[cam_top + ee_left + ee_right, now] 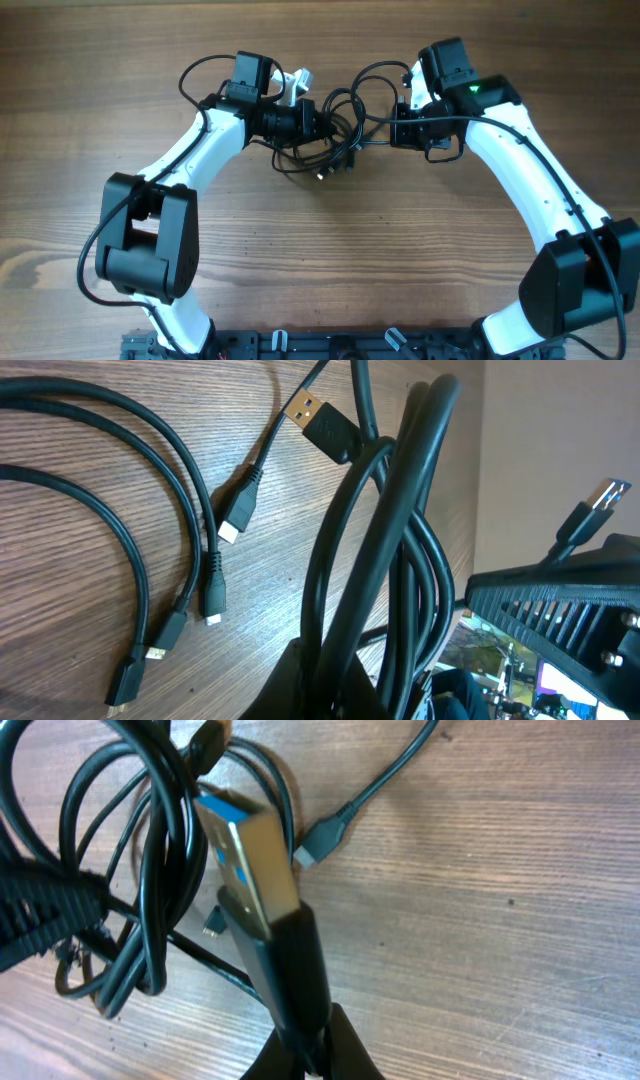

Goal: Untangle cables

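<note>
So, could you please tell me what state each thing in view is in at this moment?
Cables: tangled in one bundle, with several plug ends lying loose on the wood.
Left gripper: shut on a bunch of cable strands.
Right gripper: shut on the USB plug's black housing.
USB plug: gripped, unplugged, blue tongue showing.

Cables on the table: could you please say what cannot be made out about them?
Overhead: how many cables there are and how they cross; too small and tangled.
Left wrist: where they are gripped; cut off by the bottom edge.
Right wrist: loops behind the plug; it is near and blurred.
</note>
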Tool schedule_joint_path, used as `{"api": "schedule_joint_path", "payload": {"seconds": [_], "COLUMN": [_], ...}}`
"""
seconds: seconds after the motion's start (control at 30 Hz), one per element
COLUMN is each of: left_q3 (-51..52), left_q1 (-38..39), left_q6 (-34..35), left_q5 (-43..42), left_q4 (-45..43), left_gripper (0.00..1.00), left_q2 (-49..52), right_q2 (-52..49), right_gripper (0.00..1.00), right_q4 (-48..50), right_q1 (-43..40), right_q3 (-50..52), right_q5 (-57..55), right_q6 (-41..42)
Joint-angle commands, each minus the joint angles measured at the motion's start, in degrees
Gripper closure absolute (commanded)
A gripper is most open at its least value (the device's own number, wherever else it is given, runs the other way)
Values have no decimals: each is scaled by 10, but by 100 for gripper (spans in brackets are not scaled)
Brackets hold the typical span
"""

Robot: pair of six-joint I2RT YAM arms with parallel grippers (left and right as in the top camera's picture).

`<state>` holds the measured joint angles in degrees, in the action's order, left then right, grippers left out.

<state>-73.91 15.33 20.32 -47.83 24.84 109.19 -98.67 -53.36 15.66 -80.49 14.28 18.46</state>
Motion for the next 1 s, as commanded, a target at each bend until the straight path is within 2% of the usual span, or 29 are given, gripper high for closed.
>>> {"api": "schedule_joint_path", "payload": {"seconds": [0.0,0.03,0.1,0.13,0.2,0.23,0.33,0.43,0.63,0.73,0.97], "left_q3": [-3,-3,-3,-3,-3,-3,-3,-3,-3,-3,-3], "left_q1": [-9,-3,8,12,17,18,18,22,38,42,43], "left_q6": [-1,-1,-1,-1,-1,-1,-1,2,2,2,12], "left_q5": [44,44,45,45,45,45,44,44,45,45,45], "left_q4": [-2,-2,-4,-5,-7,-7,-7,-7,-7,-7,-12], "left_gripper": [96,96,96,96,96,96,96,96,96,96,96], "left_q2": [-3,-3,-3,-3,-3,-3,-3,-3,-3,-3,-3], "right_q2": [-24,-32,-48,-52,-55,-55,-55,-52,-46,-46,-46], "right_gripper": [95,94,83,73,44,42,41,44,45,53,56], "right_q4": [20,31,42,46,47,48,51,58,103,111,120], "right_q1": [-13,-13,-13,-13,-13,-13,-13,-13,-13,-13,-13], "right_q3": [32,39,45,45,45,44,38,26,19,20,21], "right_q5": [-50,-33,-1,5,4,4,15,72,142,143,143], "right_q6": [14,13,9,1,-5,-5,-7,-49,-48,-33,-32]}}
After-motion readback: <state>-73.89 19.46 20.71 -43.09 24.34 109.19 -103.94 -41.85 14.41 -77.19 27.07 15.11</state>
